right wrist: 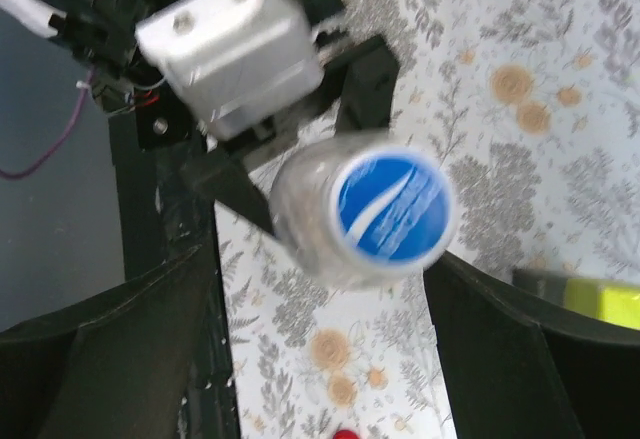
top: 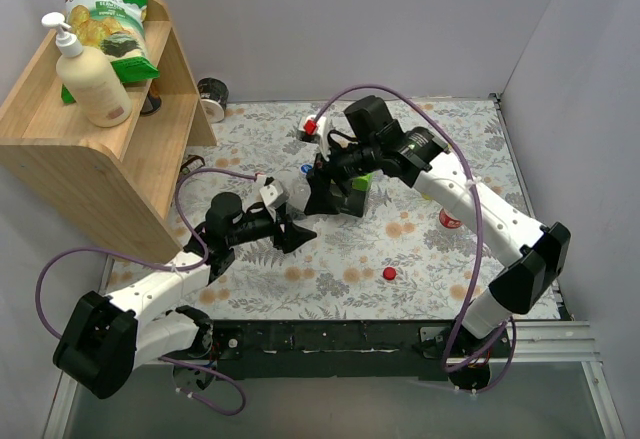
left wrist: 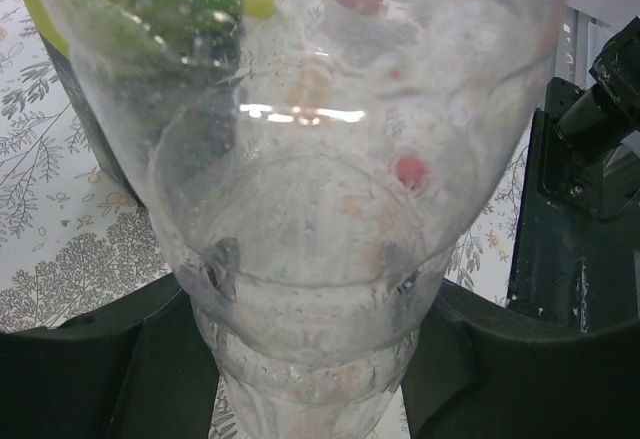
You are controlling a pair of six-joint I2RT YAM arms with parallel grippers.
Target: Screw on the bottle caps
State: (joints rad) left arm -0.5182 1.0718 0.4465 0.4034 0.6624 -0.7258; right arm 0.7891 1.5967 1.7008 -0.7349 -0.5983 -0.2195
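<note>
Cap-tightening step: blue cap seated on bottle neck.
Hold the clear, glossy, thin-walled bottle firmly in the closed left gripper, above mid-table. Close the open right gripper, straddling the smooth round cap, squarely on its rim. Turn without tilting to avoid cross-threading.

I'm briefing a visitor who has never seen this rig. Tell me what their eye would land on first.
The arms meet mid-table: the left end effector clamps a clear bottle, and a blue cap sits on its mouth between the right end effector's spread fingers. A loose red cap lies alone on the floral table nearer the front edge, and a cream pump bottle stands on the wooden shelf at far left.
</note>
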